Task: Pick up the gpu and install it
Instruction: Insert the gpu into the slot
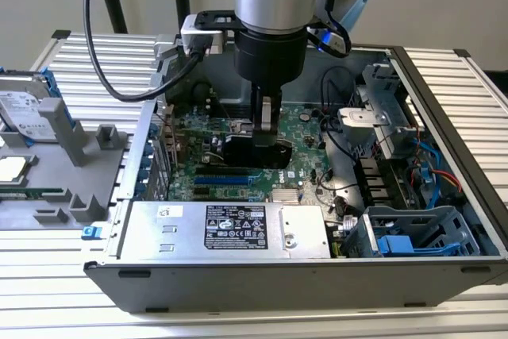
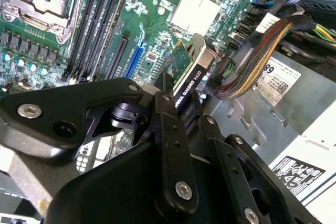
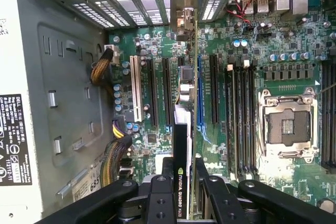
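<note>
My gripper [image 1: 266, 126] is down inside the open computer case and is shut on the gpu [image 1: 255, 153], a thin card held on edge with its black face toward the exterior view. In both wrist views the two fingers [image 3: 157, 195] clamp the card [image 3: 180, 150] from either side. The gpu [image 2: 188, 72] shows a green edge and a black face. It hangs over the green motherboard [image 1: 305, 121], lined up beside the long blue slot [image 3: 200, 93]. Its metal bracket end [image 3: 185, 17] is short of the rear slot openings. I cannot tell whether its edge touches a slot.
A grey power supply [image 1: 230, 228] fills the case's near side, with a blue drive cage [image 1: 413, 236] on the exterior view's right. Cable bundles [image 2: 257, 45] and an open processor socket [image 3: 286, 124] lie near the card. A grey fixture [image 1: 79, 148] with a hard drive [image 1: 24, 109] stands outside the case.
</note>
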Robot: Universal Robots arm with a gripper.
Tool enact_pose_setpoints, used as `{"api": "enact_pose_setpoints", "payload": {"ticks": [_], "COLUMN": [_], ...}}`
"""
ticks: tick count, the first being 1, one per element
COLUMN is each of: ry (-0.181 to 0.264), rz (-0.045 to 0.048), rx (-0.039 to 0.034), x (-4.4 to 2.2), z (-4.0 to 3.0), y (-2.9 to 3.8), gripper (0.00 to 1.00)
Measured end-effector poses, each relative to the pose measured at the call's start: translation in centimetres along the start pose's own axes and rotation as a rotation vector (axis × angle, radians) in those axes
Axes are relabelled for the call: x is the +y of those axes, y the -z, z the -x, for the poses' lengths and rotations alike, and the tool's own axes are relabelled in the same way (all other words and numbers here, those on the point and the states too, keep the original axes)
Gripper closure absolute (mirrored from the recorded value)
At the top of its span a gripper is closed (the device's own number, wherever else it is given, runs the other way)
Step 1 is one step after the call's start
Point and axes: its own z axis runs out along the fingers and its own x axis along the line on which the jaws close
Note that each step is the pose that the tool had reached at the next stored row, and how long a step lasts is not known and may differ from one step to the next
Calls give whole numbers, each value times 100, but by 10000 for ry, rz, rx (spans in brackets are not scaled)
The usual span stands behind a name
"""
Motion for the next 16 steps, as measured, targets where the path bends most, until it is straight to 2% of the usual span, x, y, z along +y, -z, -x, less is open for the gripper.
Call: {"api": "enact_pose_setpoints", "payload": {"ticks": [16], "ry": [1], "rz": [-4], "rx": [47], "x": [2], "z": [4], "y": [-73], "gripper": [100]}}
